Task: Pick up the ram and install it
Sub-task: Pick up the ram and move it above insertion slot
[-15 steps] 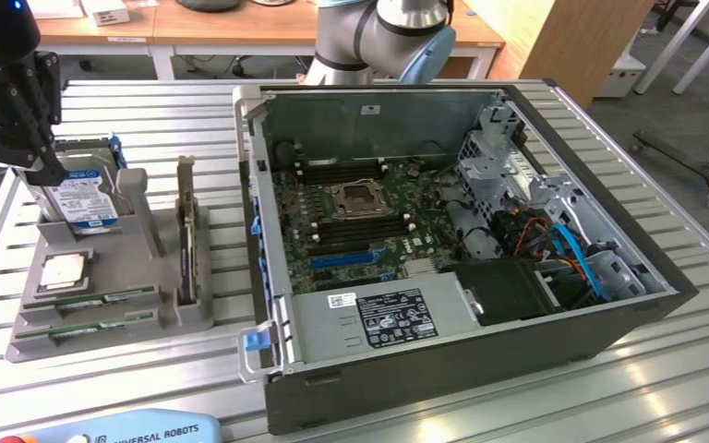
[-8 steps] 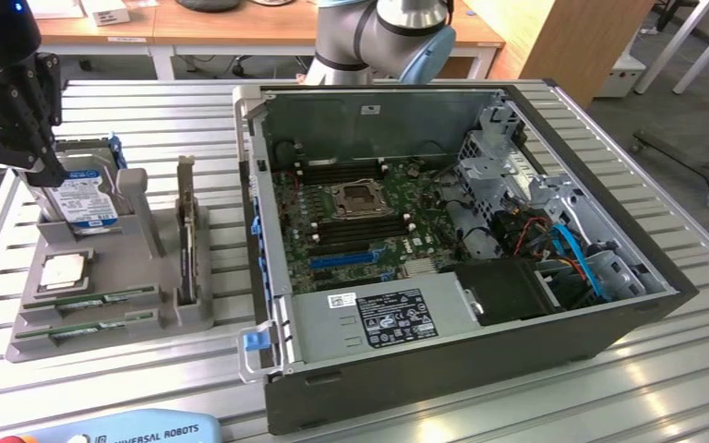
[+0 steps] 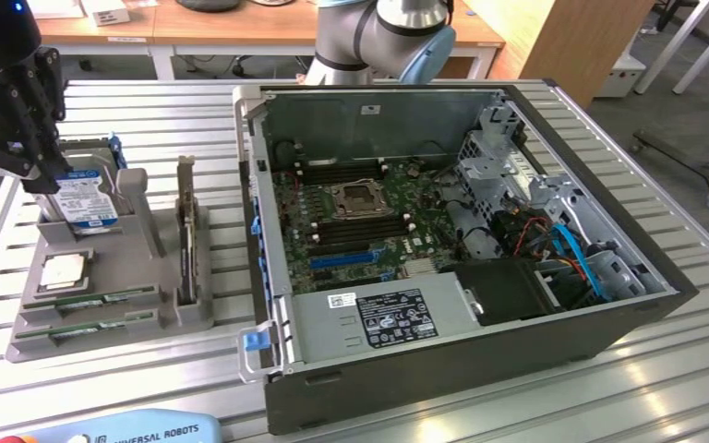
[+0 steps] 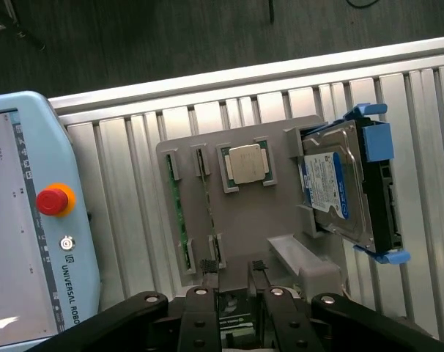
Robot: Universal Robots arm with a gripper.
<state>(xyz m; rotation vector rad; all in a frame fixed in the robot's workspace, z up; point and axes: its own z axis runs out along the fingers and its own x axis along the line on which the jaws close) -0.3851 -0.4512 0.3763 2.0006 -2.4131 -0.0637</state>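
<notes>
My pincer [image 4: 234, 270] hangs above the grey holder tray [image 3: 34, 343] at the exterior view's left. Its fingers [image 4: 209, 270] are spread with a clear gap between them, and they pinch nothing. In the exterior view I sit over the far end of the tray, just above the hard drive [image 3: 85, 205], which leans in its blue-sided bracket.

One ram stick [image 3: 93, 298] lies on edge in a slot at the tray's near end. A second ram stick [image 3: 93, 322] lies parallel just beside it, in the outermost slot. Both are well apart from my fingers. Between them and the hard drive rests the square silver processor chip [image 3: 62, 269], flat in its pocket.

The dark expansion card [image 3: 186, 235] stands upright along the tray's edge on the exterior view's right. That puts it between the tray's other parts and the open computer case [image 3: 453, 378].

Inside the case the motherboard [image 3: 386, 235] lies exposed. Long black memory slots [image 3: 330, 172] run on either side of the open processor socket [image 3: 361, 198]. A labelled power supply [image 3: 386, 318] fills the case's near end, and drive cages with blue cables [image 3: 572, 254] crowd the exterior view's right side.

The teach pendant [image 3: 121, 430] lies on the slatted metal bench [image 3: 145, 111] near the tray's front end.
</notes>
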